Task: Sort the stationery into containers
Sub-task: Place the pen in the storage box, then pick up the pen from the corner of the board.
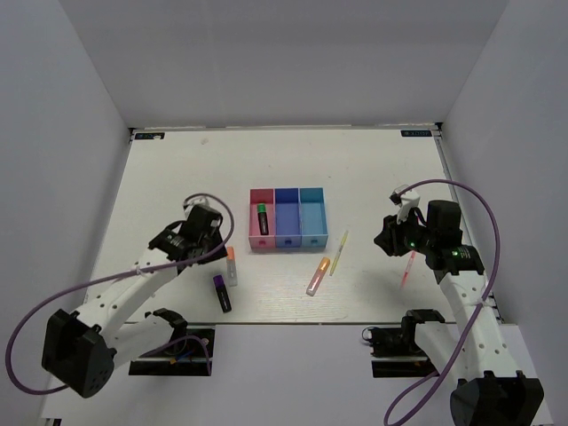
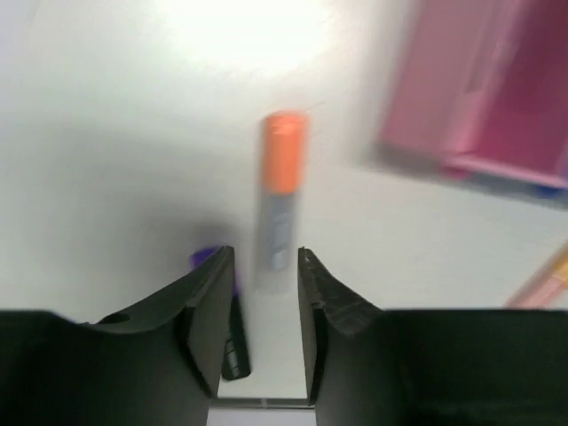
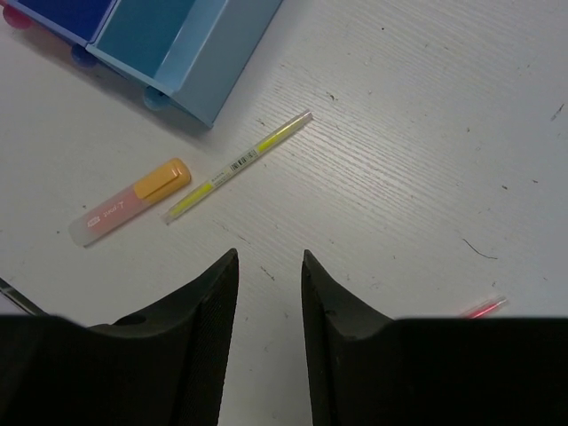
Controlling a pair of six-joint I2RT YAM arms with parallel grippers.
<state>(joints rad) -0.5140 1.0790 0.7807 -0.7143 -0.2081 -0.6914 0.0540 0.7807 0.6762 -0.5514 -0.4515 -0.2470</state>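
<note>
The pink (image 1: 253,222), blue (image 1: 287,222) and teal (image 1: 312,222) bins stand joined in a row. A green-capped dark marker (image 1: 263,217) lies in the pink bin. My left gripper (image 1: 213,246) is open above one orange-tipped highlighter (image 1: 232,264); in the left wrist view this highlighter (image 2: 282,204) lies just ahead of the open gripper (image 2: 266,257). The purple marker (image 1: 222,293) lies beside it and shows partly behind a finger (image 2: 209,259). My right gripper (image 1: 389,235) is open and empty (image 3: 269,257). The second highlighter (image 3: 133,200), the yellow pen (image 3: 235,166) and the pink pen (image 3: 484,308) lie on the table.
White walls close the table on three sides. The pink bin (image 2: 497,98) is blurred at the upper right of the left wrist view. The teal bin's corner (image 3: 204,53) is at the upper left of the right wrist view. Purple cables loop from both arms.
</note>
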